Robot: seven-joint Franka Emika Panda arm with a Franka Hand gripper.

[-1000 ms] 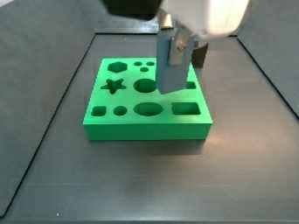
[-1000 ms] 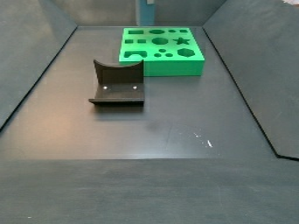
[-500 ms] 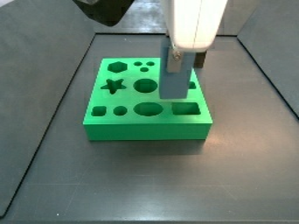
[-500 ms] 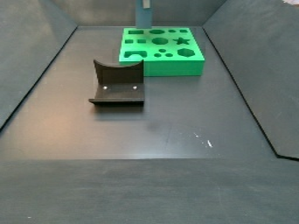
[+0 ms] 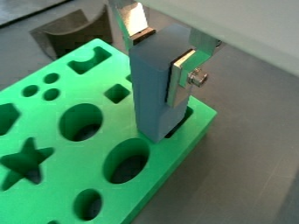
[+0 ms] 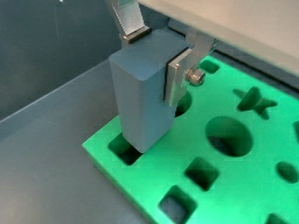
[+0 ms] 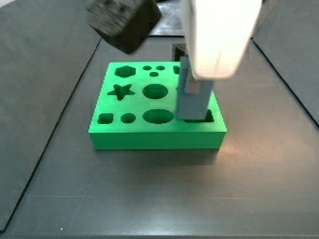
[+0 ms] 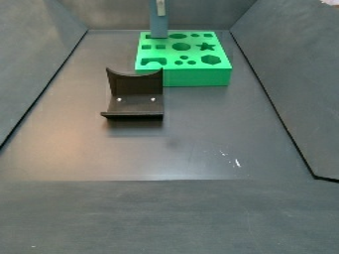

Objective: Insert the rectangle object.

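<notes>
The blue-grey rectangle object stands upright between my gripper fingers, which are shut on its upper part. Its lower end is just above the rectangular hole at a corner of the green board. Both wrist views show this; in the other wrist view the bar is just above the board near its edge. In a side view the bar is over the board's near right corner under the white gripper body. In the other side view the bar shows at the board's far left corner.
The dark fixture with a curved notch stands on the dark floor, apart from the board; it shows behind the board in a wrist view. The board has star, round, hexagon and square holes. Raised walls border the floor.
The gripper has moved down and toward the board's corner with the bar. The bar's lower end, above the board before, now is just above the rectangular hole.
</notes>
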